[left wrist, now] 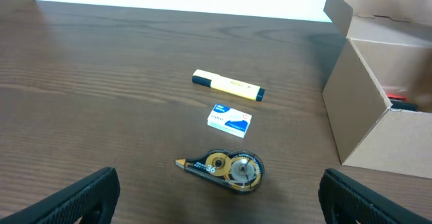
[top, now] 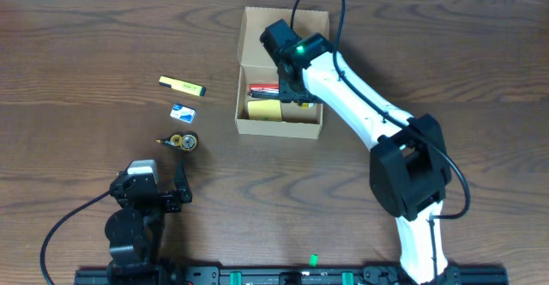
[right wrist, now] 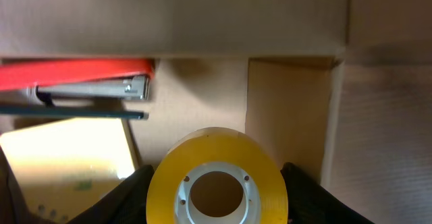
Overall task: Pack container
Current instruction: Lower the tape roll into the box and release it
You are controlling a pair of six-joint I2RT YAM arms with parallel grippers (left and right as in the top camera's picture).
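Right tool: closed onto a yellow tape roll with a white core. One dark finger sits against each side of the roll, which faces my wrist camera hole-on.
Right tool, place: down inside the box, as seen from overhead, at its right-hand part.
Box: open, tan cardboard, on the desk directly around my right tool, well ahead of and to the right of my left tool. The flap stands up along the far side.
Box interior ahead of right tool: the far cardboard wall, with a corner fold just to the right of the roll.
Stapler: red with a metal underside, lying left of and beyond the roll, along the far wall.
Pen: thin and dark, just on my side of the stapler.
Pad: yellow, left of the roll, nearer than the pen.
Left tool: wide open, nothing held, well above the desk near its front edge.
Correction tape: closest to the left tool, straight ahead of it.
Packet: small, white and blue, just beyond the correction tape.
Highlighter: yellow with a dark cap, farthest of the three, lying crosswise.
Box from left wrist: to the right, apart from the three loose items.
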